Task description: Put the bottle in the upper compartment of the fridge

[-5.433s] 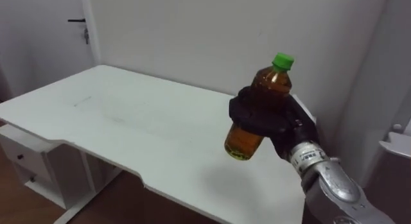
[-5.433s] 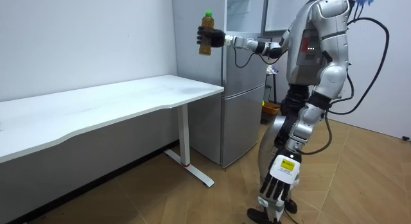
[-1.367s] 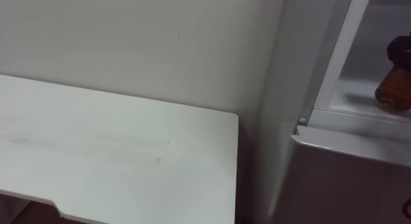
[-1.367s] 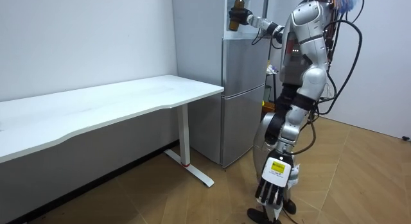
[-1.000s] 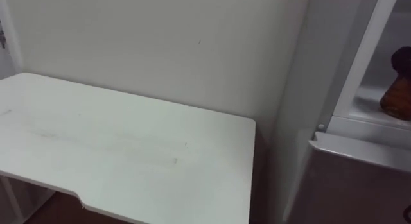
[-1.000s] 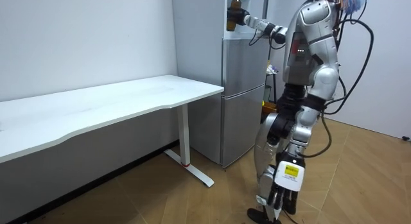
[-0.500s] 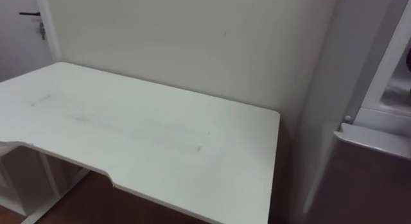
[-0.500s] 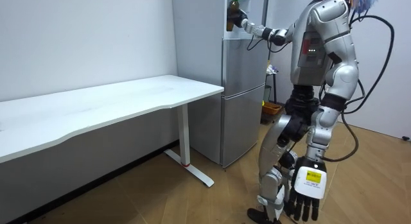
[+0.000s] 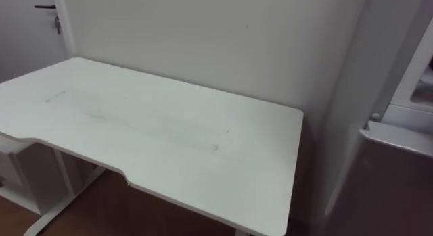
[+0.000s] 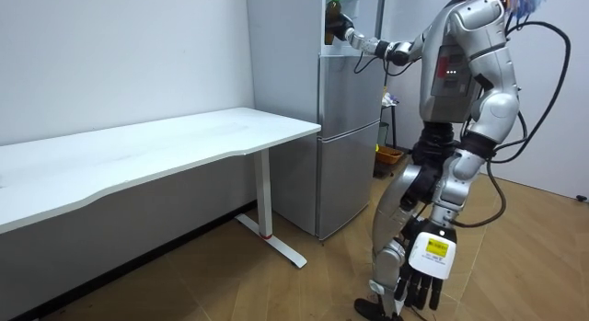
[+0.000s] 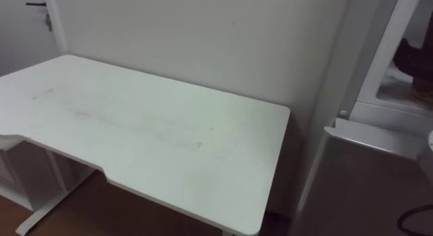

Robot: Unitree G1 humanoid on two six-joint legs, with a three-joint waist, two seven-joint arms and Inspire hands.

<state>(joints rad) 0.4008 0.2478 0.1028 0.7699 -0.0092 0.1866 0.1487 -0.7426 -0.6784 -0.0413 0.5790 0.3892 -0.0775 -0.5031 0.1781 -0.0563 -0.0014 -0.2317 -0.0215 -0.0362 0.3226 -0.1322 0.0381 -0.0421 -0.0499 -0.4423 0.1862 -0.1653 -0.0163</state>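
Bottle (image 10: 333, 16) relocated from above surface (image 10: 184, 142) to upper fridge (image 10: 361, 10) opening, 12 o'clock.
Right hand (image 10: 343, 27) grips it upright for shelf placement; left hand (image 10: 425, 270) hangs relaxed, 5 o'clock.

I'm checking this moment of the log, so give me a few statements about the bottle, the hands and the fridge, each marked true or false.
1. The bottle stands on the white table. False: the right hand holds it up at the upper fridge compartment.
2. The upper fridge compartment is open. True.
3. The left hand hangs low by the robot's legs, open and holding nothing. True.
4. The lower fridge door is swung open. False: it is shut.
5. The robot stands at the far end of the table, away from the fridge. False: it stands right in front of the fridge.
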